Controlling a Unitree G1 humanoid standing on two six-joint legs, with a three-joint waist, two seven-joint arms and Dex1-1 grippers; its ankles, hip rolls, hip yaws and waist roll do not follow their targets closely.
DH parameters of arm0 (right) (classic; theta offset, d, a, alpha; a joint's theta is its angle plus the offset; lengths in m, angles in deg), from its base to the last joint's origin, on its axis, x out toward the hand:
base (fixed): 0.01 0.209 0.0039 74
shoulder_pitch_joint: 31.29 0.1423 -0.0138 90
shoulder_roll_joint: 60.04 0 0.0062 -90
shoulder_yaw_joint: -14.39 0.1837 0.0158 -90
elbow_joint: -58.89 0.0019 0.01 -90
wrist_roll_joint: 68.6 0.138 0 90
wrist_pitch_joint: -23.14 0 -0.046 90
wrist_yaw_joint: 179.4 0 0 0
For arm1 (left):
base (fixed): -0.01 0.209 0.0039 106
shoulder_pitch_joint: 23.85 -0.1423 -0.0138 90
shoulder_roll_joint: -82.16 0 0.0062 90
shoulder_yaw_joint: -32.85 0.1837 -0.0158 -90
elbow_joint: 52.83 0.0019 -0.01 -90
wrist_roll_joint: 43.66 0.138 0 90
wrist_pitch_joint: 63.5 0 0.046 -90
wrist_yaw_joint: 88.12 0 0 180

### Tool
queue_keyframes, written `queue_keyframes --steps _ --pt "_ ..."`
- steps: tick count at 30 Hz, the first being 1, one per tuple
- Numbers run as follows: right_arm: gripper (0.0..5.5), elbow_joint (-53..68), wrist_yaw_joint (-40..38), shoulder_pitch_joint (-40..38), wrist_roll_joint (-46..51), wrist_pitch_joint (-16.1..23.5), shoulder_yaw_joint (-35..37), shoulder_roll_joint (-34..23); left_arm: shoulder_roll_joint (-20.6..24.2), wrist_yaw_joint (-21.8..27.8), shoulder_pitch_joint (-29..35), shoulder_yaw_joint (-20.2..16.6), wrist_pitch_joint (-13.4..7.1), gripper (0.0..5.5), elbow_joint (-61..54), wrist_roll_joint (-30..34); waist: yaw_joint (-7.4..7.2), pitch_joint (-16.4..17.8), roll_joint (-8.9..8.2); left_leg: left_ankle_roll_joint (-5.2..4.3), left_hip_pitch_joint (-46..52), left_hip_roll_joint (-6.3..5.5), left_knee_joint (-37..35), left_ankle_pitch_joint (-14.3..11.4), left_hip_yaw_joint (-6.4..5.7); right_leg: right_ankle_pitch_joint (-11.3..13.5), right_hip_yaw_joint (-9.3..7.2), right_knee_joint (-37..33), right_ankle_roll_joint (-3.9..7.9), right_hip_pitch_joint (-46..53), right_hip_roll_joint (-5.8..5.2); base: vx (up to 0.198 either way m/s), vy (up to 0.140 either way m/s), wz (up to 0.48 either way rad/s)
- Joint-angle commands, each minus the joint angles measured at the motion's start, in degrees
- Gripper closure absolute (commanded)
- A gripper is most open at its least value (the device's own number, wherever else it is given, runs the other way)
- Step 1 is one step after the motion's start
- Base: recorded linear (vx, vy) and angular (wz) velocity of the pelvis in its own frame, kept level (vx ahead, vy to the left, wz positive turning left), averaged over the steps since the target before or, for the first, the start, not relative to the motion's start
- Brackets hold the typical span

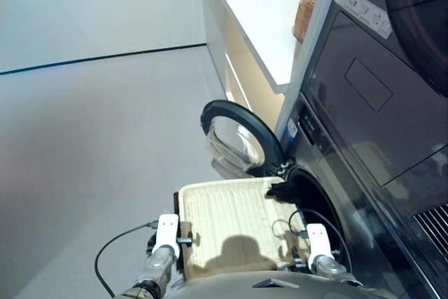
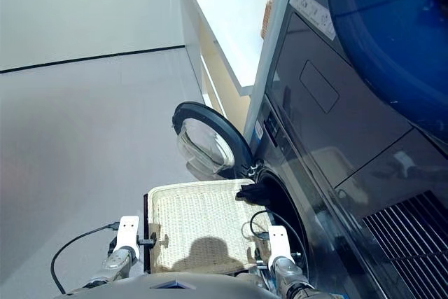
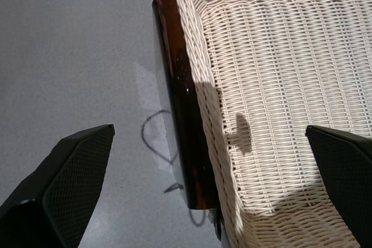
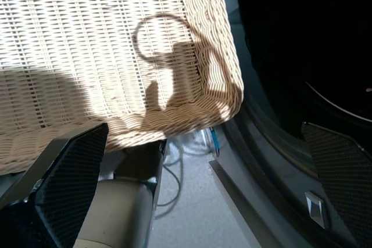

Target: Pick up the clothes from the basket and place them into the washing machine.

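The cream wicker basket [image 1: 224, 218] sits low in front of me, its woven floor bare. Black clothes [image 1: 283, 190] lie bunched at its far right corner, against the rim of the washing machine's porthole [image 1: 318, 204]. The round glass door [image 1: 234, 134] stands swung open to the left. My left gripper [image 3: 209, 129] hangs open over the basket's left rim, with one finger [image 3: 70, 184] over the floor. My right gripper [image 4: 204, 126] is open over the near right corner, with the dark drum beside it. Neither holds anything.
A dark brown bar [image 3: 183, 114] runs under the basket's left side. A black cable [image 1: 112, 250] loops above the grey floor to the left. Above the washer is a dark appliance with a larger round door [image 1: 420, 19]. A white counter [image 1: 259, 12] carries a small wicker basket [image 1: 304, 15].
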Motion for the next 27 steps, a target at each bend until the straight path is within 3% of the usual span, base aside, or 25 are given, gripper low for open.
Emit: queue_keyframes --steps 1,9,19,23,27 --pt "0.0 -1.0 0.1 2.2 0.0 0.6 0.6 1.3 -0.1 0.1 3.2 -1.1 -0.5 0.0 2.8 2.2 1.2 0.2 -1.49 -1.46 0.8 -0.84 0.3 0.4 3.7 -3.8 0.96 1.5 4.45 1.5 -0.35 0.0 0.0 0.0" --pt "0.0 0.2 -0.2 2.3 2.7 1.0 0.6 2.1 -0.1 -0.1 2.7 -1.2 -0.4 0.0 3.4 2.5 0.86 0.4 -1.07 -1.22 1.2 -0.73 0.4 0.1 4.05 -4.1 1.62 1.7 4.44 1.3 -0.3 0.0 0.0 0.0" --pt "0.0 2.7 -0.2 5.0 9.1 1.6 1.1 2.4 -0.8 -0.7 3.7 -0.9 -0.8 0.0 2.5 -0.8 1.02 2.2 -0.2 -1.29 -0.6 -0.75 0.8 0.5 3.69 -4.4 1.17 2.5 4.29 -0.5 -0.81 0.0 0.0 0.0" --pt "0.0 4.6 -1.8 8.8 15.9 3.2 2.3 2.5 -1.2 -1.7 6.3 0.6 -2.0 0.0 1.0 -4.6 0.94 6.2 0.55 -1.04 -6.0 -1.03 4.8 -0.3 3.2 -5.1 1.15 6.4 3.71 -5.5 -1.51 -0.115 0.012 0.021" --pt "0.0 7.4 -3.8 16.0 21.0 5.0 1.2 1.8 -1.6 -3.3 10.7 4.8 -3.9 0.0 -2.9 -8.7 1.49 10.6 1.82 -1.2 -14.2 -1.51 8.5 -0.4 2.42 -4.7 0.89 8.7 3.49 -12.6 -2.34 -0.138 0.015 0.1"
